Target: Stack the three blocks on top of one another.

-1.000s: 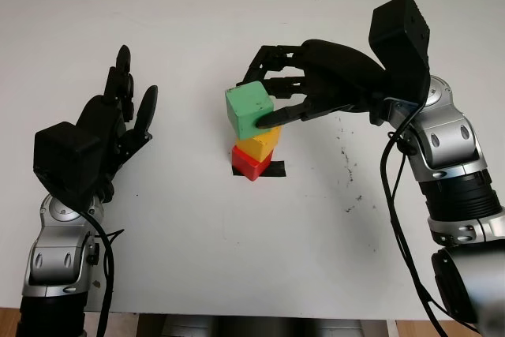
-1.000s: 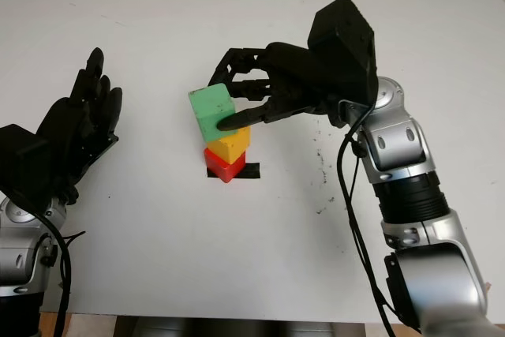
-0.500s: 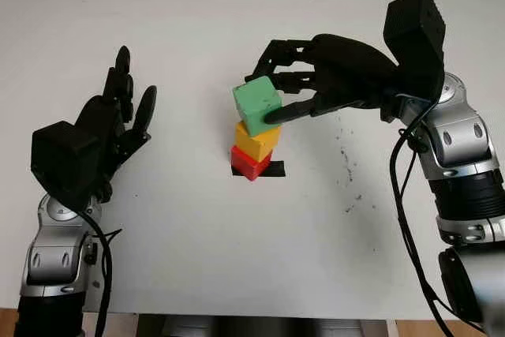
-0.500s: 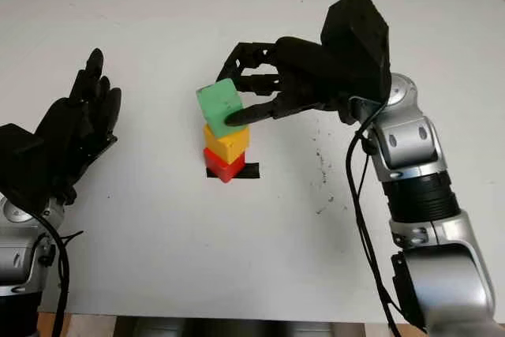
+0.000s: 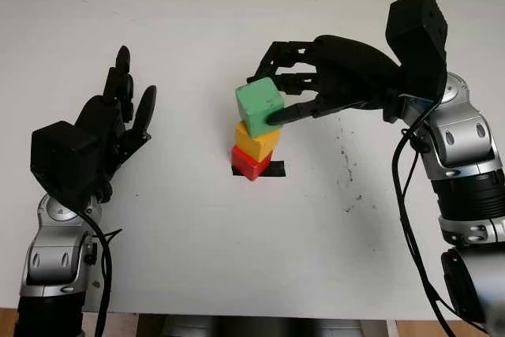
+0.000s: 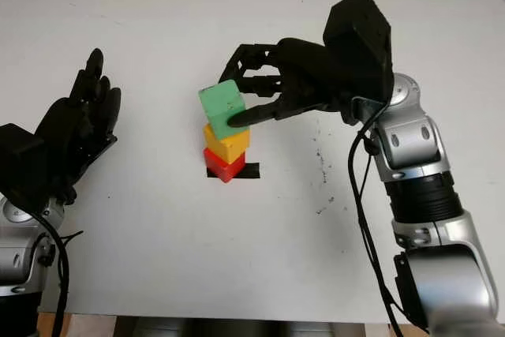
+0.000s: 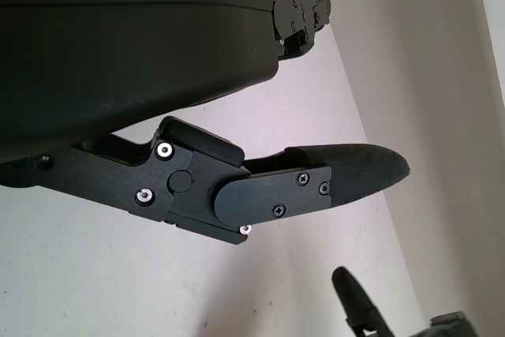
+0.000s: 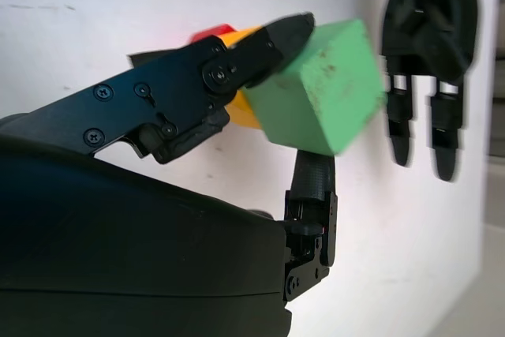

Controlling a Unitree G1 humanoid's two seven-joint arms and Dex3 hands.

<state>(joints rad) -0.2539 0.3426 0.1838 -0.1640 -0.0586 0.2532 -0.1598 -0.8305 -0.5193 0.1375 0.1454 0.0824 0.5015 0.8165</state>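
A green block (image 5: 259, 106) hangs tilted just above a yellow block (image 5: 256, 142), which sits on a red block (image 5: 249, 163). The red block stands on a strip of black tape (image 5: 268, 170) at the middle of the white table (image 5: 197, 226). My right hand (image 5: 286, 91) is shut on the green block, thumb on its near face and fingers behind it. The right wrist view shows the green block (image 8: 319, 99) between the fingers with the yellow block (image 8: 245, 108) under it. My left hand (image 5: 118, 116) is open above the table's left side, apart from the blocks.
Small dark specks (image 5: 347, 167) mark the table to the right of the stack. The table's front edge (image 5: 237, 315) runs along the bottom of the head views.
My right hand has carried the green block a little right, from above the yellow block's left side to more squarely over it. The left hand has not moved.
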